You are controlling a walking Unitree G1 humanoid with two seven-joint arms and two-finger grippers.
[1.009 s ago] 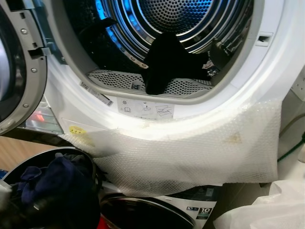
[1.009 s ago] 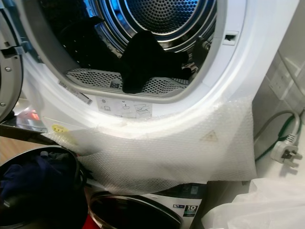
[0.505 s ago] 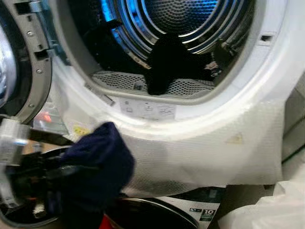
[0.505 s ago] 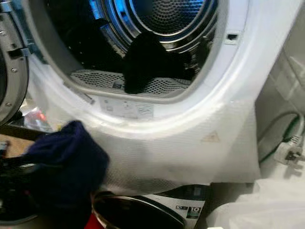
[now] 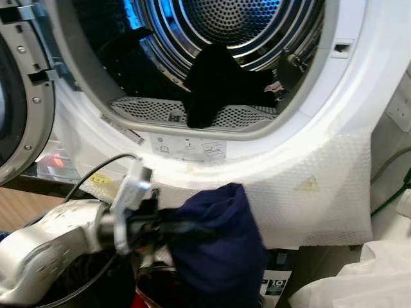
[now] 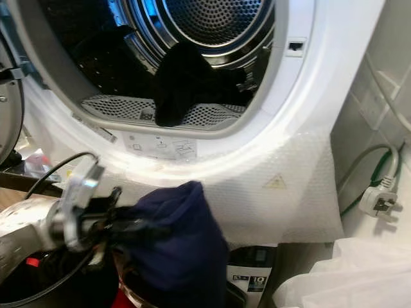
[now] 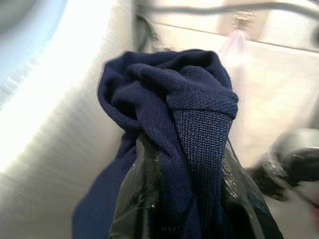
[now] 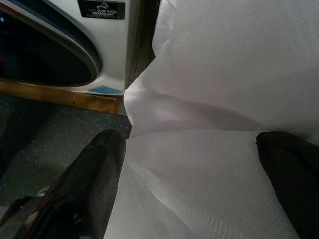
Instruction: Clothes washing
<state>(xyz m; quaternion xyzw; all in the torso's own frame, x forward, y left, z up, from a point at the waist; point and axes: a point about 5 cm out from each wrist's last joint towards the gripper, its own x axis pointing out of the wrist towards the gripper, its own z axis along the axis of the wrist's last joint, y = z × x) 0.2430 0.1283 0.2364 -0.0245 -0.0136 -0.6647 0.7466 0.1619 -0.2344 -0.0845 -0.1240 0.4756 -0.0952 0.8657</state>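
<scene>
The left gripper is pinched on a bundled navy knit garment, its black fingers pressed in on either side of the cloth so that the wad bulges out past the tips. The arm reaches in from the left, below the dryer opening, and the bundle hangs in front of the bubble wrap taped under that opening, well short of the rim.

The step in hand looks like loading: lifting this garment up and into the drum. To do it well, the bundle should rise clear of the white lower rim first, then travel inward — a low, early push would likely drag the loose lower folds against the bubble wrap or catch them on the lip. A black garment already lies draped over the perforated lint-filter sill at the bottom of the opening, so the release is better made past it, deep in the drum, or the new piece may pile on the sill and slide back out. The grip seems firm, but much cloth hangs below the fingers; keeping the wrist high should let it trail in after.

The right gripper hangs low beside the lower machine under the dryer, fingers spread apart over a white plastic bag, holding nothing.
</scene>
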